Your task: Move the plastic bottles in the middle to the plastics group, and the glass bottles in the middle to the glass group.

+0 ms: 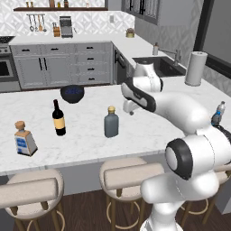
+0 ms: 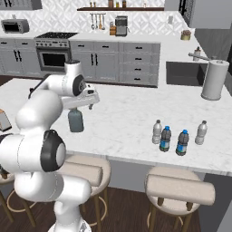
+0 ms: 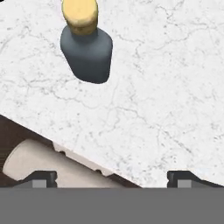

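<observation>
The squat grey-blue glass bottle (image 1: 111, 122) with its tan stopper stands upright and alone mid-desk, near the front edge, untouched. In the hand view it sits at about eleven o'clock (image 3: 87, 48), seen from above — the camera looks down past it at bare marble and a stool (image 3: 39, 164) below the desk edge.

The gripper (image 1: 131, 108) hangs above the desk (image 1: 149, 131), just beside the bottle at its three o'clock in the left base view and higher than the stopper. The two dark tips stand at the far corners of the hand view, so the jaws are spread wide with nothing between them (a stance that fits an approach from above, I judge, since the bottle is broad-shouldered).

At nine o'clock from the bottle stand the glass group: one dark wine bottle (image 1: 58, 118) and, further out, one square clear bottle (image 1: 24, 139) with a cork — two in all, well apart from each other. That leaves room between them and the grey-blue one.

Toward three o'clock in the right base view, four small water bottles cluster near the front edge: pale (image 2: 157, 132), dark with blue cap (image 2: 166, 139), another blue-capped (image 2: 182, 142), and pale (image 2: 201, 132). So the plastics look already gathered; one glass bottle remains.
</observation>
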You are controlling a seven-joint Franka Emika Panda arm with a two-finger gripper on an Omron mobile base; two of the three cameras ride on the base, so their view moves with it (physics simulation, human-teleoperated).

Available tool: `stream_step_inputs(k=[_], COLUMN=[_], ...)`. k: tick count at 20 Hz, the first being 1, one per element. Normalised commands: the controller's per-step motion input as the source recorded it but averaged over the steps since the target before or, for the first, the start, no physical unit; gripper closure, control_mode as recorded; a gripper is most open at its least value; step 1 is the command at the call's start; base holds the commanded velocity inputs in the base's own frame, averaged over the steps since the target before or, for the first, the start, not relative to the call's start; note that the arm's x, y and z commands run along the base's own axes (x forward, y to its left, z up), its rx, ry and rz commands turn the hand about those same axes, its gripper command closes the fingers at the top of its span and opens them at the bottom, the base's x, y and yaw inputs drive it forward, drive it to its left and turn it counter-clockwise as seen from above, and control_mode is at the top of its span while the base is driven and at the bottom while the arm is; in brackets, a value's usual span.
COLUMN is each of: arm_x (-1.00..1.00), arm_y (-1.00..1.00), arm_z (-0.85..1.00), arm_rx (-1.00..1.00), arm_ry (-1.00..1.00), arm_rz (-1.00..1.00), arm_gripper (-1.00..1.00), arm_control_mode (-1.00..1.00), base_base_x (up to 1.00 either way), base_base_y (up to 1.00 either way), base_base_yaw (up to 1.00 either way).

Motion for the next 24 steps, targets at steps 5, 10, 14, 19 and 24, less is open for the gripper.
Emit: stream_step_inputs(k=[5, 10, 14, 19, 24], arm_x=[0.54, 0.22, 0.15, 0.65, 0.55], arm_y=[0.96, 0.72, 0.03, 0.00, 0.08], arm_z=[0.10, 0.02, -0.02, -0.06, -0.01], arm_rx=[0.10, 0.02, -0.01, -0.02, 0.00], arm_ry=[-0.01, -0.06, -0.11, 0.00, 0.10], arm_rz=[0.01, -0.02, 0.00, -0.06, -0.02], arm_gripper=[-1.00, -1.00, -1.00, -1.00, -1.00], arm_control_mode=[-1.00, -1.00, -1.00, -1.00, -1.00], base_base_x=[0.00, 0.00, 0.00, 0.00, 0.00], base_base_y=[0.00, 0.00, 0.00, 0.00, 0.00], base_base_yaw=[0.00, 0.00, 0.00, 0.00, 0.00])
